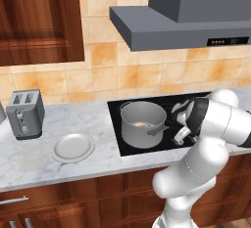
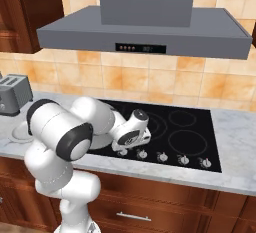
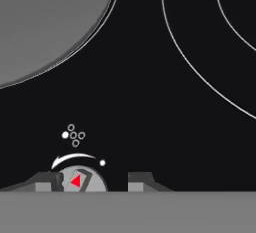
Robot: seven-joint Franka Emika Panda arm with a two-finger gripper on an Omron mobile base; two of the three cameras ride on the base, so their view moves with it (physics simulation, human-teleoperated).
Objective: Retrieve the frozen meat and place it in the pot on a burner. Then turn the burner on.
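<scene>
The grey steel pot (image 1: 143,123) stands on the front left burner of the black cooktop (image 1: 169,103); the pot hides that burner. The frozen meat (image 1: 142,124), a small reddish piece, lies inside the pot. My gripper (image 1: 179,141) hangs low at the cooktop's front edge, just right of the pot's stubby handle (image 1: 158,130). In the hand view my gripper (image 3: 95,181) is open around a silver knob (image 3: 80,178) marked with a red triangle. The left finger touches the knob and the right finger stands apart from it. The pot's base (image 3: 45,22) shows at upper left.
A row of silver knobs (image 2: 161,156) runs along the cooktop's front edge. Left of the cooktop, a white plate (image 1: 73,147) and a grey toaster (image 1: 24,113) stand on the marble counter. The grey range hood (image 1: 186,16) hangs above.
</scene>
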